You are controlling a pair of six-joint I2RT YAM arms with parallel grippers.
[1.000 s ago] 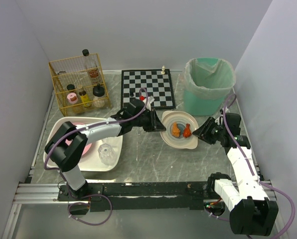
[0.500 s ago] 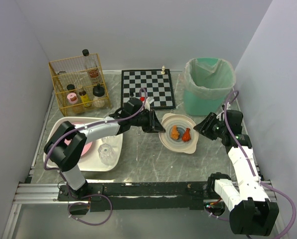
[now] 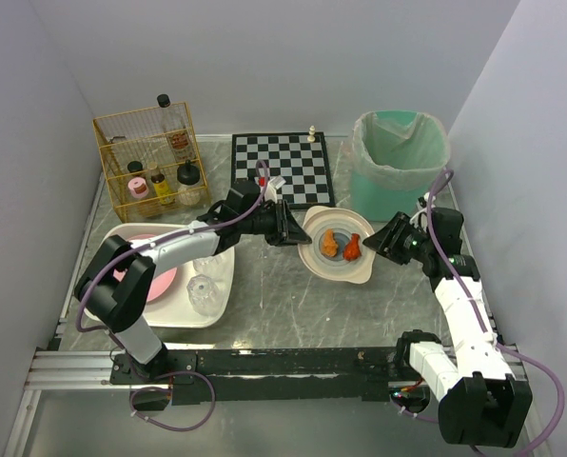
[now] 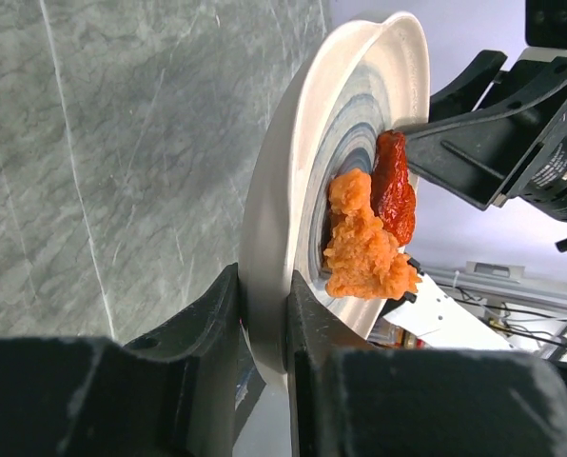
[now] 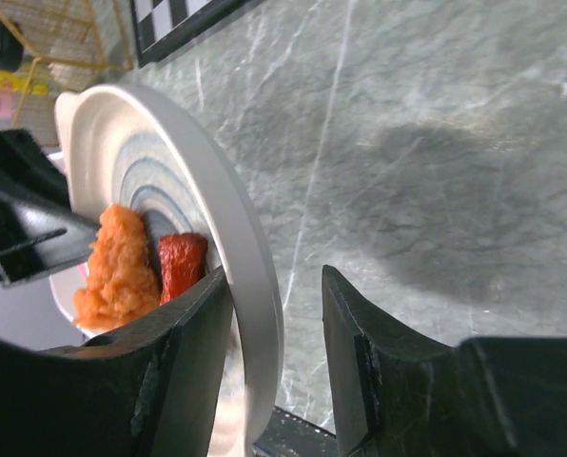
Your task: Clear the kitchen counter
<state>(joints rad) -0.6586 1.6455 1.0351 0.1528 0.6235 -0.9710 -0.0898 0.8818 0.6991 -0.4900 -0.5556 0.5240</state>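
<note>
Left gripper (image 3: pixel 293 231): its two fingers are pressed on the plate's edge, one on each side, pinching it.
Right gripper (image 3: pixel 386 244): its fingers are spread apart. The other edge of the plate sits between them. One finger (image 5: pixel 193 333) is against the food side; the other finger has a gap.
Plate (image 3: pixel 345 278): a pale round plate with grey rings, right between the two grippers. I cannot tell if it touches the counter.
Food: an orange crumbly lump (image 3: pixel 329 242) and a dark red piece (image 3: pixel 353 247) lie side by side on the plate, the red one nearer the right gripper.
Kitchen counter (image 3: pixel 283 309): the big grey marble top, under both grippers and all around them.
Chessboard (image 3: pixel 282 167): just past the left gripper, on the far side.
Green bin (image 3: pixel 398 167): just past the right gripper, on the far side.
White tub (image 3: pixel 217 309): beside the left arm, well away from its gripper. It holds a pink thing (image 3: pixel 158 281) and a clear glass (image 3: pixel 203 293).
</note>
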